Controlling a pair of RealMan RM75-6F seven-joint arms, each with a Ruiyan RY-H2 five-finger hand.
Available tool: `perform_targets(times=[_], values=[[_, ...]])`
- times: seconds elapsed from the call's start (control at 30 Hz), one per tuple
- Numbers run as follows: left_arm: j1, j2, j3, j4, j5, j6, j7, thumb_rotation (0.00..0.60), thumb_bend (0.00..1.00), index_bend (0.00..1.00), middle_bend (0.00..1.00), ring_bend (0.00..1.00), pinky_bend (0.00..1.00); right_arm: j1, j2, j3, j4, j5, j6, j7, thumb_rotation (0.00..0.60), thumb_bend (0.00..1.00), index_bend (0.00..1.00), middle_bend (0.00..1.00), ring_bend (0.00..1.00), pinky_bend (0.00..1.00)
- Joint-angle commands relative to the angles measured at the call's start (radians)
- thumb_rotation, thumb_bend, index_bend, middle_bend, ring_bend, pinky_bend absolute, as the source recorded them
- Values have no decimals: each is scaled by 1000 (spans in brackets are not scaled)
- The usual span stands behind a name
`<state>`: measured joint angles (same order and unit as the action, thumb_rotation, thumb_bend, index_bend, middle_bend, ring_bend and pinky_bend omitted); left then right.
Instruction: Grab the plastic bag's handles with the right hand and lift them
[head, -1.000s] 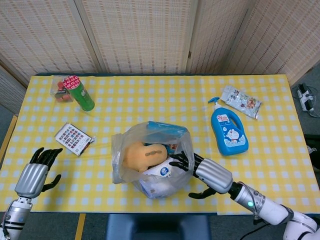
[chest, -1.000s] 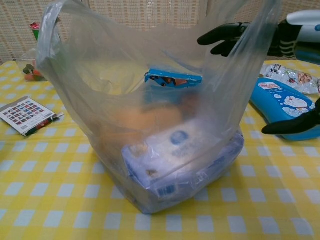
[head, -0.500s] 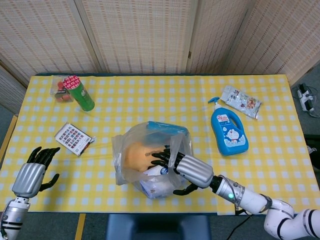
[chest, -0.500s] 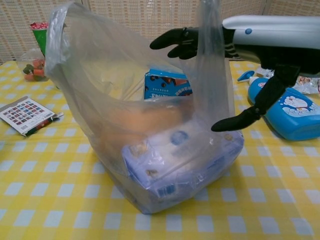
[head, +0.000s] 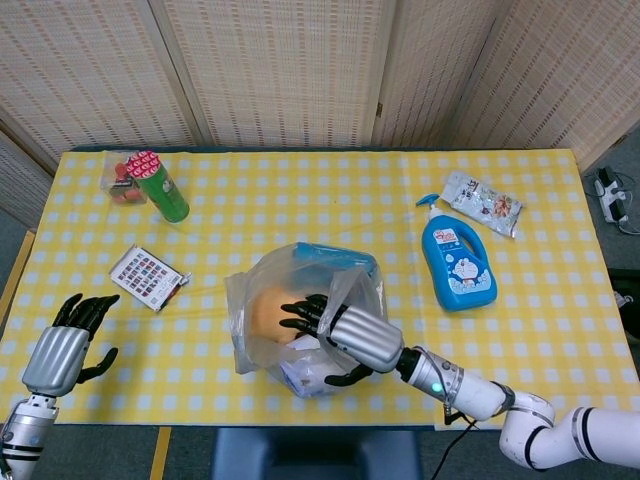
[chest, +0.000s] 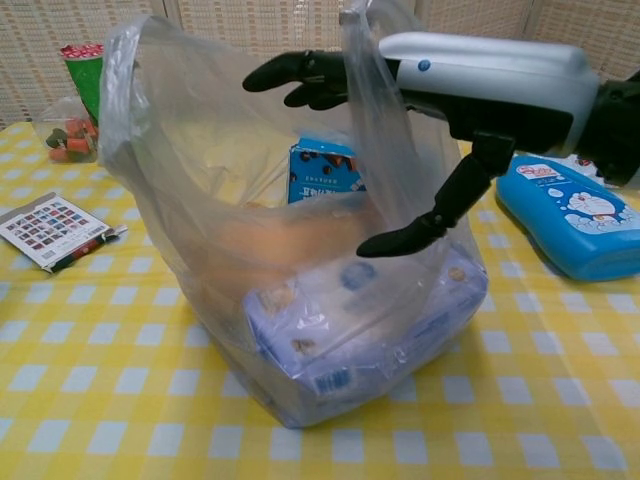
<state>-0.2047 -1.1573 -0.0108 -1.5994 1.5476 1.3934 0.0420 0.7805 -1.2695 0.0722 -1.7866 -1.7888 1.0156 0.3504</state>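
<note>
Right hand: fingers spread through near handle of plastic bag, nothing gripped; far handle may be missed, so bag tips on lifting

One plastic bag, two hands

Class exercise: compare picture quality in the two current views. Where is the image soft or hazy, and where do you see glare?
Chest view: the plastic bag fills the middle of the frame, and its film hazes the goods behind it; pale sheen runs along its folds. The right hand looks fairly sharp, the tablecloth softer. Head view: even light, no strong shadows, slight glare on the bag, left hand clear.
</note>
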Motion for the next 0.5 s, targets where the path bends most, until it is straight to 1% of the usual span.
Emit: perform_targets(times=[0.03, 0.5], values=[[0, 1, 0, 0, 1, 0, -3, 600, 382, 137, 202, 173, 112, 15, -17, 6, 9, 10, -3, 12, 600, 233, 0, 0, 0, 0], [2, 7, 0, 1, 8, 6, -20, 600, 382, 137, 202, 173, 112, 78, -102, 15, 58, 26, -10, 54, 600, 222, 0, 0, 0, 0]])
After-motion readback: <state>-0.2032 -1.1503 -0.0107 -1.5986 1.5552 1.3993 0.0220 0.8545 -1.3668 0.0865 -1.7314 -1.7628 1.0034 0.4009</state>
